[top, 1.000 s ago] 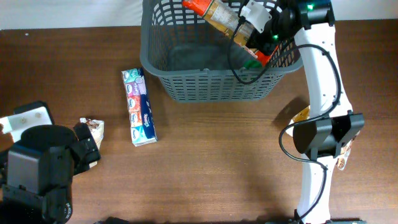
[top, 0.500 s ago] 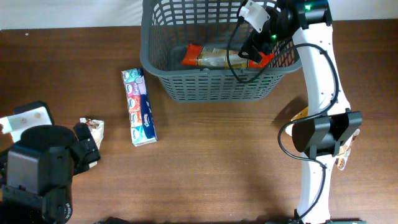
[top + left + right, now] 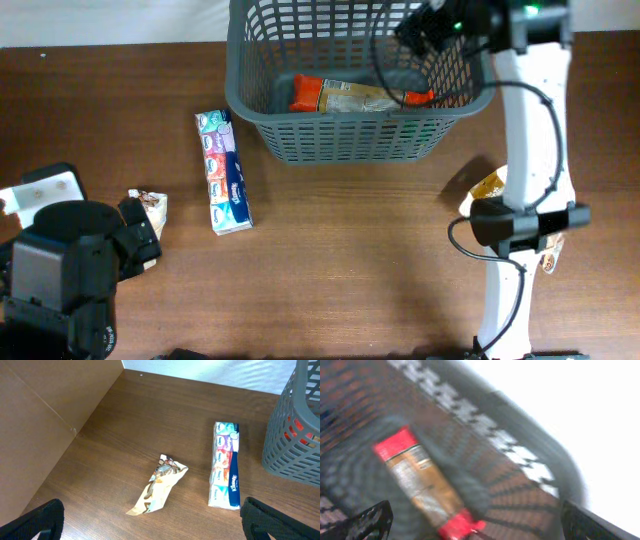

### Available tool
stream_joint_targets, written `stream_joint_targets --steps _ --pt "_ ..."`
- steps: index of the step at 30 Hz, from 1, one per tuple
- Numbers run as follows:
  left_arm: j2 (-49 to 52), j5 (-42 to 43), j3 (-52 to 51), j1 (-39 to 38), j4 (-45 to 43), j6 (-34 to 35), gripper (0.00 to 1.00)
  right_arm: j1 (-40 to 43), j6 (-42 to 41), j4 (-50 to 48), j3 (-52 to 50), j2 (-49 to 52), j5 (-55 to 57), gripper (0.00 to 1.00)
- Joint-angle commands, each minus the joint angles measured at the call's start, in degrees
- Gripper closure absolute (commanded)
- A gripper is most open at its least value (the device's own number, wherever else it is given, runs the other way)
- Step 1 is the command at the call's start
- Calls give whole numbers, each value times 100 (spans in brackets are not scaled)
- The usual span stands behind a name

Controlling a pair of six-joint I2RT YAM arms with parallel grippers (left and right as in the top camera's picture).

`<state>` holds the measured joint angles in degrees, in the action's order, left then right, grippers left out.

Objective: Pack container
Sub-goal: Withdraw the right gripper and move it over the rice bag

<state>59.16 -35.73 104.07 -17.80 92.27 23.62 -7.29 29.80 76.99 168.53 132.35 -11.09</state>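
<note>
On the worktop's left, the left pincer [image 3: 155, 522] gapes near a crumpled wrapper [image 3: 150, 206] and tissue pack [image 3: 224, 172], probably still to pack. At the back centre, the container [image 3: 350, 142] holds 1 orange packet [image 3: 350, 96] lying flat; the right pincer [image 3: 428, 25] above gapes, empty.

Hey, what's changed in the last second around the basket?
The right gripper let go of the orange-ended packet, which dropped and now lies flat in the container; the gripper pulled away toward the far right corner. The tissue pack, crumpled wrapper and left arm stayed put.
</note>
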Motion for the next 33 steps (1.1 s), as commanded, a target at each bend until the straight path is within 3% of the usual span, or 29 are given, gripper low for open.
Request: stream_joint_targets --steps 1,10,16,19,22,27,31,33 --pt "11 42 -22 35 2 76 1 175 -664 343 798 -529 1403 1" --pt "11 42 -22 35 2 76 0 977 -2273 2035 942 -1003 2673 1" --pt "11 42 -22 35 2 76 0 1672 -3755 2035 833 -1425 2636 1" --pt "11 44 -22 35 2 76 1 1954 -4105 2035 505 -1904 2612 1" --pt "11 42 -22 35 2 76 0 2201 -4232 2035 -487 -2717 2614 1" --pt "11 42 -22 35 2 76 0 2588 -5060 2031 -3340 -4389 2616 1" --pt "11 42 -22 35 2 76 1 2730 -5729 2020 -5066 -5058 2076 1" --pt "11 44 -22 35 2 76 0 2719 -5733 1954 -5381 -5080 1856 1"
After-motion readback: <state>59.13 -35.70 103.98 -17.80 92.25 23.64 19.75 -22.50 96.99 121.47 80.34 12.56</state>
